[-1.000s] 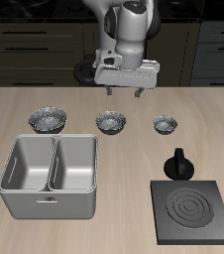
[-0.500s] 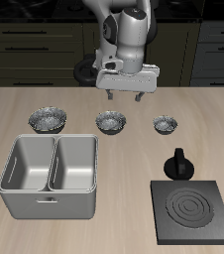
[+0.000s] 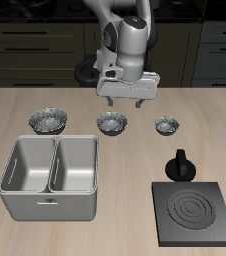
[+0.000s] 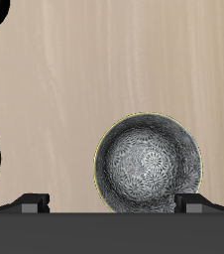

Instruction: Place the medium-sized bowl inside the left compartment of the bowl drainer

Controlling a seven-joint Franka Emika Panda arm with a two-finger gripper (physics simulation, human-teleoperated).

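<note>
Lower than a second ago, the gripper (image 3: 124, 100) has dropped toward the medium-sized bowl (image 3: 112, 122), jaws spread apart and gripping nothing. That bowl stands upright, mouth up, on the table (image 3: 125, 170); being round, it shows no long axis. It sits behind the bowl drainer (image 3: 51, 177), just beyond the well on the stove plate's side. The widest bowl (image 3: 48, 120) lies behind the drainer's other well, the smallest bowl (image 3: 166, 125) farther along the same row. In the wrist view the medium-sized bowl (image 4: 147, 163) lies mostly ahead of the fingertips, off to the right.
</note>
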